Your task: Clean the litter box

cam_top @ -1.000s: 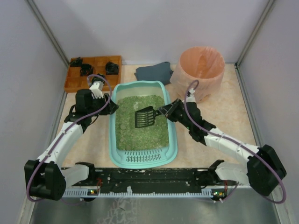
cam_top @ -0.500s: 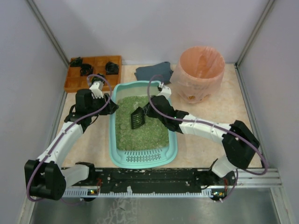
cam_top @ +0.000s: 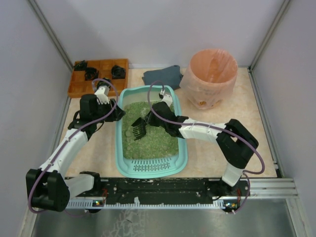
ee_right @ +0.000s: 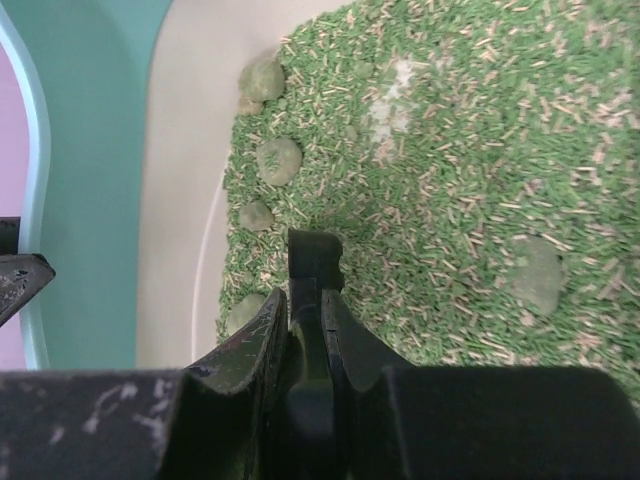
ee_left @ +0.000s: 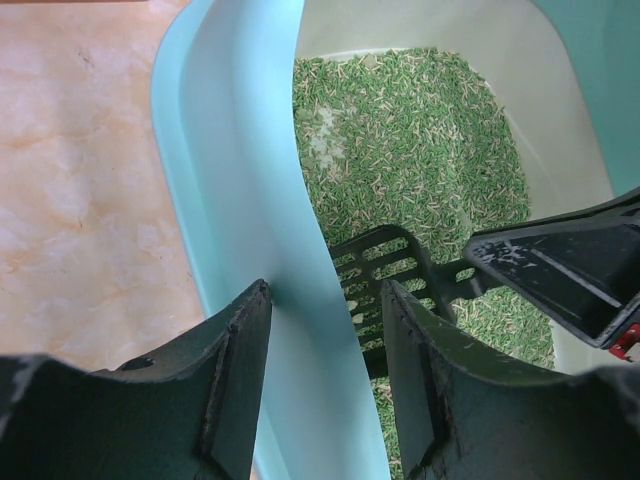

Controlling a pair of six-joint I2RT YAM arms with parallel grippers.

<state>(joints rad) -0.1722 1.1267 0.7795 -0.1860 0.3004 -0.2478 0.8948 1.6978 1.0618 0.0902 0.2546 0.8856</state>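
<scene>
Upper left of the top view I see a wooden tray (cam_top: 79, 86) with black pieces, at the back of the table (cam_top: 237, 113). Just in front of it my left claw (cam_top: 120, 114) is part open and straddles the left wall of the litter box (cam_top: 117, 148), one finger (ee_left: 235, 370) outside, the other inside, the inside one clear of that wall. The litter box sits mid-frame, slotted grille toward the bottom, green litter (cam_top: 153, 140) inside. In the middle of the litter a black scoop (cam_top: 138, 129) is tipped down, tines in the granules. My right claw (cam_top: 157, 120) is clamped tight on the scoop handle (ee_right: 313, 258). The right wrist view shows several clumps (ee_right: 278, 158) near the box's pale inner wall. At upper centre there's a dark cloth (cam_top: 163, 75), and at upper right a round bin (cam_top: 210, 74) lined with a pink bag.
</scene>
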